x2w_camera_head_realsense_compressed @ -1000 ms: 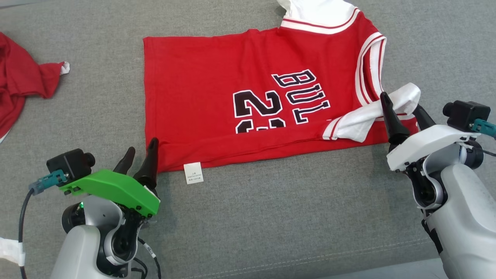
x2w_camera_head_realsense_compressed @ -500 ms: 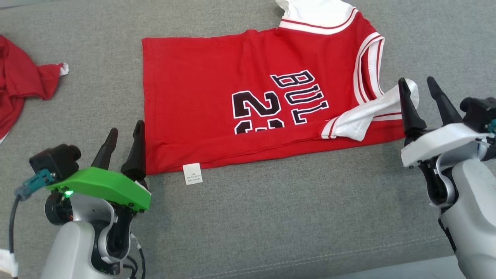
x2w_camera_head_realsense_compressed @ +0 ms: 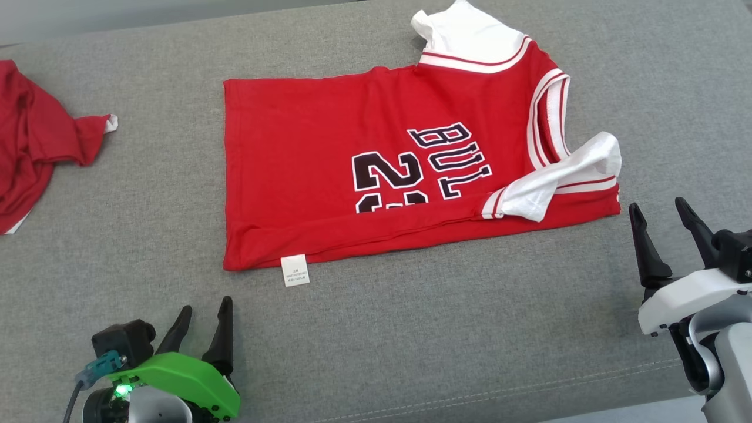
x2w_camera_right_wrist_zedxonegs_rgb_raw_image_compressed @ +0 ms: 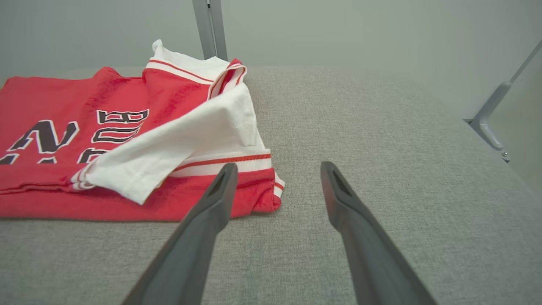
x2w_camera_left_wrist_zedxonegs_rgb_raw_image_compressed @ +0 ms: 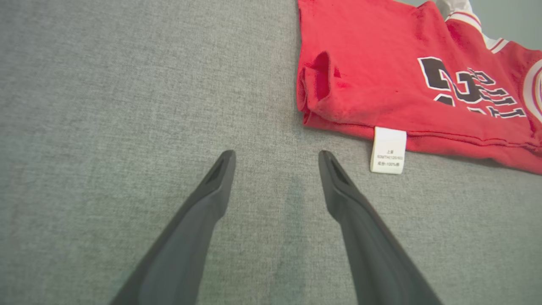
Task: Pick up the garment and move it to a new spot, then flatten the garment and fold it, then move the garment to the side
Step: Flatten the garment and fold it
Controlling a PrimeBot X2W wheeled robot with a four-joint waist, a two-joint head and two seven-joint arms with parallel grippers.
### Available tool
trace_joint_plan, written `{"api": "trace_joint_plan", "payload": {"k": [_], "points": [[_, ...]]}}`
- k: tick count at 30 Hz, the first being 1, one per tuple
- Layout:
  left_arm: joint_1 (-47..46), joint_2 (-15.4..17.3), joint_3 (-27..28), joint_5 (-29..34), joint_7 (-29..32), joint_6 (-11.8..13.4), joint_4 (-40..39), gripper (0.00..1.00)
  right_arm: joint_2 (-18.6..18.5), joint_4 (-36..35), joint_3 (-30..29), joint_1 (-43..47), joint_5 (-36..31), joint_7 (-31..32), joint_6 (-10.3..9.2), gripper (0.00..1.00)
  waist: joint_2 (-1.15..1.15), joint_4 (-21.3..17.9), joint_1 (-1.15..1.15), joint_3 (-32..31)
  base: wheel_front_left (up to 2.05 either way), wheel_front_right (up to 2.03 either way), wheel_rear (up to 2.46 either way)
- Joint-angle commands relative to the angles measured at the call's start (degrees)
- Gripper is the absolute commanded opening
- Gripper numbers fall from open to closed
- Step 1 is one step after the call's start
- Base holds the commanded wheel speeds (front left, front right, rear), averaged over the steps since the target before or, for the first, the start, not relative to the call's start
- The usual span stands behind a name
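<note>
1. Jersey [x2w_camera_head_realsense_compressed: 329, 176] lies folded lengthwise on the grey pad [x2w_camera_head_realsense_compressed: 411, 341], mid head view, hem to my left, collar end to my right
2. The fold runs along the near edge, and a white label [x2w_camera_head_realsense_compressed: 295, 270] sticks out from it close to the hem corner
3. White sleeve [x2w_camera_head_realsense_compressed: 564, 176] is flipped over the red at the near right corner, just beside the black lettering
4. Left gripper [x2w_camera_head_realsense_compressed: 206, 304]: released, fingers spread, nothing between them. It sits on my side of the hem corner, clear of the cloth, label just off to its right
5. Right gripper [x2w_camera_head_realsense_compressed: 657, 202]: released, empty. It is near the collar-end corner and I see a gap to the cloth in head view
6. Second red cloth [x2w_camera_head_realsense_compressed: 29, 153] is bunched at the far left of the pad, well apart from the jersey
</note>
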Motion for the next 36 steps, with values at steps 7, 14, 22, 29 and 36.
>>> {"api": "trace_joint_plan", "payload": {"k": [7, 14, 22, 29, 36], "points": [[-7.18, 0.42, -1.38, 1.07, 0.64, -1.66, 6.23, 1.0, 1.25, 0.22, -1.07, -1.69, -1.63, 2.36, -0.11, 1.0, 0.46, 0.85, 0.0, 2.95, 0.0, 0.0, 0.0], [-10.75, 0.72, -1.8, 1.21, 0.34, -2.53, 10.29, 1.0, 1.49, 1.5, -0.52, -3.25, -1.61, 2.41, -0.11, 1.0, 0.46, 0.33, 0.0, 4.65, 0.0, 0.0, 0.0], [-12.67, 0.26, -2.29, 0.26, 0.93, -3.47, 9.86, 1.0, 1.17, 3.64, 0.22, -4.56, -1.1, 3.21, -0.11, 1.0, 0.46, 0.18, 0.0, 5.76, 0.0, 0.0, 0.0], [-15.08, -0.27, -3.1, -0.29, 2.3, -4.03, 10.52, 0.96, 1.36, 6.32, 1.42, -7.6, -0.59, 4.21, -0.11, 1.0, 0.46, 0.36, 0.0, 8.07, 0.0, 0.0, 0.0], [-16.62, -1.62, -4.49, -1.86, 4.31, -5.87, 11.82, 0.0, 1.52, 9.2, 4.88, -9.69, 1.78, 6.73, -0.08, 0.52, 0.46, 0.71, 0.0, 10.0, 0.0, 0.0, 0.0]]}}
